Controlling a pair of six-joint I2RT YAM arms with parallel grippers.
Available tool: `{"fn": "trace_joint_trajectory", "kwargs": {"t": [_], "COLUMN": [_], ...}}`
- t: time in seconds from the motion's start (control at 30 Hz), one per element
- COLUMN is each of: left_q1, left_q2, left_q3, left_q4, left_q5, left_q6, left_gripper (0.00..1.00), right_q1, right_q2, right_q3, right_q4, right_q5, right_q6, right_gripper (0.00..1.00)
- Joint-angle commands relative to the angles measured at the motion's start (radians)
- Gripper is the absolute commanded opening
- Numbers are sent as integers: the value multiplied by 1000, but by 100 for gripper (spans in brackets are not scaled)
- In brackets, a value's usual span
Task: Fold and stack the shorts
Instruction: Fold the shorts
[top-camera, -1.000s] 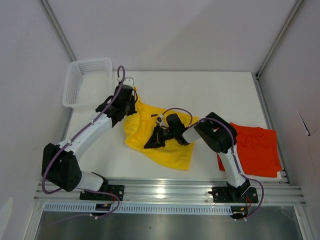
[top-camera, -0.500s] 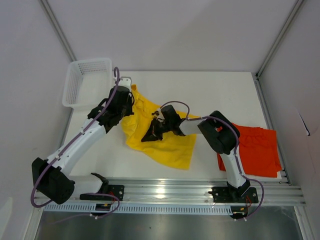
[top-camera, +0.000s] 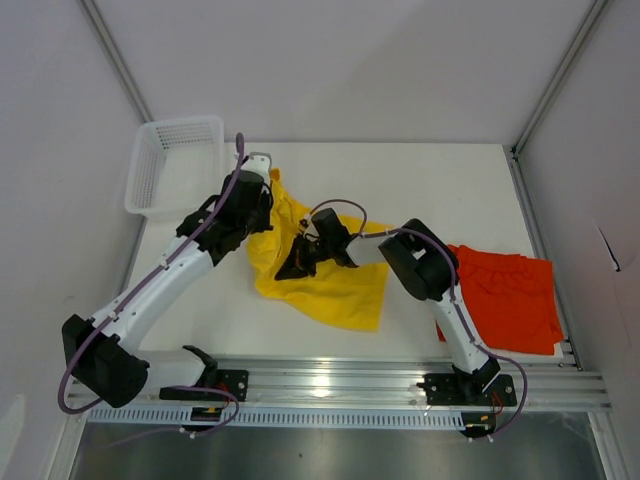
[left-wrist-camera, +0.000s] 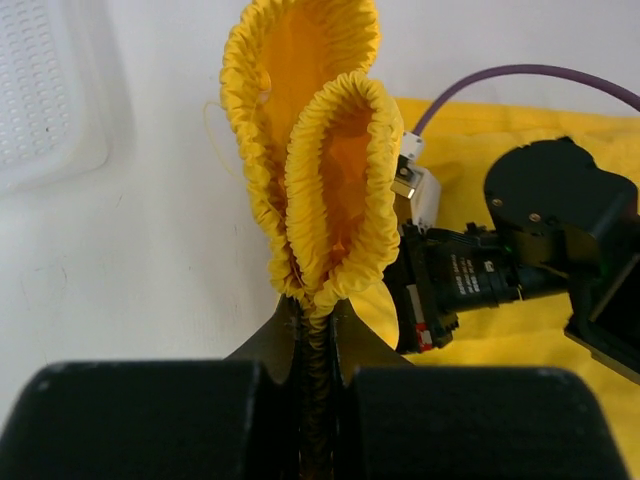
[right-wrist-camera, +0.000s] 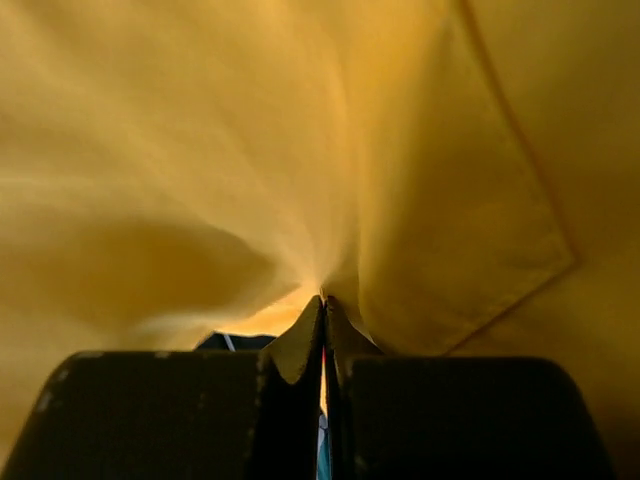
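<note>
Top external, arms angled inward, left end effector (top-camera: 267, 184) and right end effector (top-camera: 284, 273) gripping yellow shorts (top-camera: 340, 292)

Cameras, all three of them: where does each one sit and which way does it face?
Top external: above and behind the bases, looking down on the table, left arm, right arm, yellow shorts, orange-red shorts and basket.
Left wrist: on the left arm, looking along the left end effector, shut on the yellow waistband.
Right wrist: on the right arm, looking along the right end effector, shut on yellow fabric.
Shared: top and left wrist both show the basket.
</note>
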Motion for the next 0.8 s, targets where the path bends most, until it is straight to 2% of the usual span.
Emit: {"fn": "trace_joint_trajectory", "kwargs": {"t": [0.0, 0.13, 0.4, 0.57, 0.77], "left_q1": [-38, -111, -297, -328, -325], "left_q2": [19, 38, 125, 197, 220], "left_q3": [79, 110, 205, 269, 303], "left_q4": [-3, -22, -72, -108, -151], "left_q5": [10, -21, -142, -185, -228], "left_q6": [36, 37, 30, 1, -12], "left_gripper": [3, 2, 1, 0, 0], "right_q1": [9, 15, 12, 4, -33], "right_q2": [71, 83, 87, 71, -10], "right_q3": [44, 72, 78, 78, 57], "right_q4": [-53, -111, -116, -107, -127], "right_q5": [-11, -4, -16, -30, -27], "right_q6": [16, -24, -24, -22, -44], "right_gripper": [0, 0, 0, 0, 12]}}
